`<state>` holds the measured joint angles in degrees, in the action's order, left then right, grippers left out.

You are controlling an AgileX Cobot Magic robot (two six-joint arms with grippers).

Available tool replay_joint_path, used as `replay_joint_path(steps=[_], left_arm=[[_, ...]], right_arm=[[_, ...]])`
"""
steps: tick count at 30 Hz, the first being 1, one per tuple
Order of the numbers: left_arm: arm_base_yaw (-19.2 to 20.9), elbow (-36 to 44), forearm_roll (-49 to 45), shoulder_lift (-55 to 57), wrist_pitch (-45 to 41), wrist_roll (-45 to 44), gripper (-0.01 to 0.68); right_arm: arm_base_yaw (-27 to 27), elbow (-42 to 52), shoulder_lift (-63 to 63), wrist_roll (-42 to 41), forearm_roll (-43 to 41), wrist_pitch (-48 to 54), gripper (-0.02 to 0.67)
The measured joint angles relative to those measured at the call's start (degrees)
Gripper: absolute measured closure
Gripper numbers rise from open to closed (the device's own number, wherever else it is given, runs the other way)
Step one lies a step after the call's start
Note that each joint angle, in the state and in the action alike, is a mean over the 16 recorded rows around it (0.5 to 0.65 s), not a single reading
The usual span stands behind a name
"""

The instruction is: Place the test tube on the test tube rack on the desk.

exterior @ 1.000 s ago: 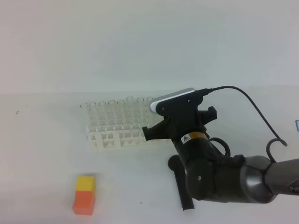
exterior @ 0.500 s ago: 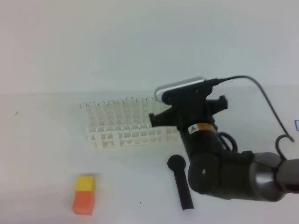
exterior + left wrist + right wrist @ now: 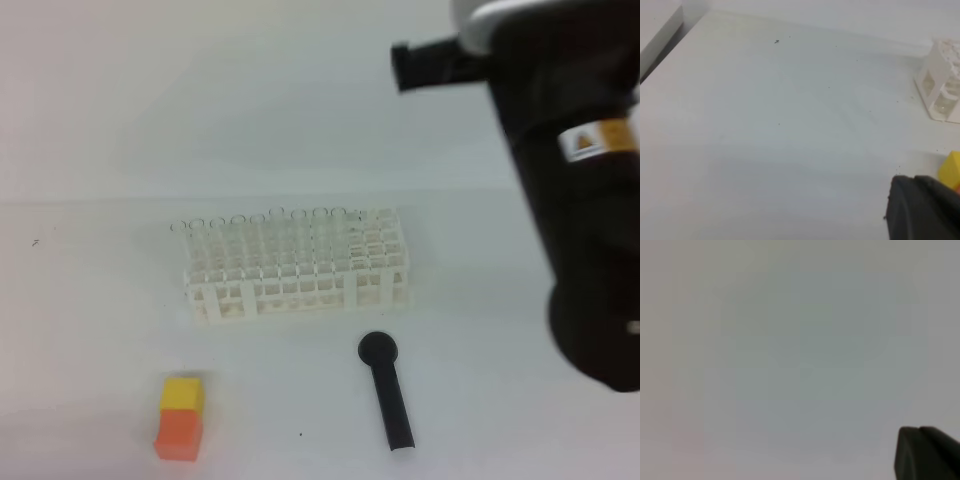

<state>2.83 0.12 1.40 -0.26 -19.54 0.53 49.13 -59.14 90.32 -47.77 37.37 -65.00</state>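
The test tube rack (image 3: 297, 262) stands on the desk (image 3: 90, 330) toward the middle of the high view, a white lattice block with clear tubes upright in its holes; their round rims form a row along the back edge, and among them no single test tube can be told apart as the task's own. In the left wrist view only one white corner of the rack (image 3: 942, 85) shows at the right edge. Just in front of the rack, a little right of its middle, lies a black scoop (image 3: 387, 388) with its round head nearest the rack and its handle pointing away from it. Well apart to the left lies an orange-and-yellow block (image 3: 181, 417), yellow end toward the rack. The right arm (image 3: 570, 170) fills the upper right of the high view, raised high above the desk and close to the camera. The right gripper (image 3: 927, 454) shows only as a dark tip against a blank blurred background, closed and empty. The left gripper (image 3: 922, 209) is likewise a dark tip low over the desk near the block's yellow edge, closed on nothing.
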Motion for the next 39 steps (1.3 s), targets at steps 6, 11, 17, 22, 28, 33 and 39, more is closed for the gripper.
replay_joint_path(steps=[6, 11, 17, 22, 28, 33, 39], left_arm=[[0.0, 0.0, 0.0, 0.0, 0.0, 0.0, 0.674], [0.0, 0.0, 0.0, 0.0, 0.0, 0.0, 0.674], [0.0, 0.0, 0.0, 0.1, 0.0, 0.0, 0.674], [0.0, 0.0, 0.0, 0.1, 0.0, 0.0, 0.674], [0.0, 0.0, 0.0, 0.1, 0.0, 0.0, 0.674], [0.0, 0.0, 0.0, 0.1, 0.0, 0.0, 0.674], [0.0, 0.0, 0.0, 0.1, 0.0, 0.0, 0.674]], right_arm=[[-1.1, 2.2, -6.9, -0.2, -9.2, 2.8, 0.650], [-2.6, 6.8, -11.1, -0.3, -13.1, 6.3, 0.650], [-5.3, 15.5, -16.1, -0.3, -14.4, 10.1, 0.650], [-8.8, 22.5, -21.1, -0.3, -14.6, 16.0, 0.650], [-15.6, 28.7, -28.1, -0.4, -14.8, 29.8, 0.650], [-22.5, 32.8, -35.8, -0.4, -15.1, 42.0, 0.650], [-31.4, 38.9, -48.1, -0.4, -16.8, 50.3, 0.650]])
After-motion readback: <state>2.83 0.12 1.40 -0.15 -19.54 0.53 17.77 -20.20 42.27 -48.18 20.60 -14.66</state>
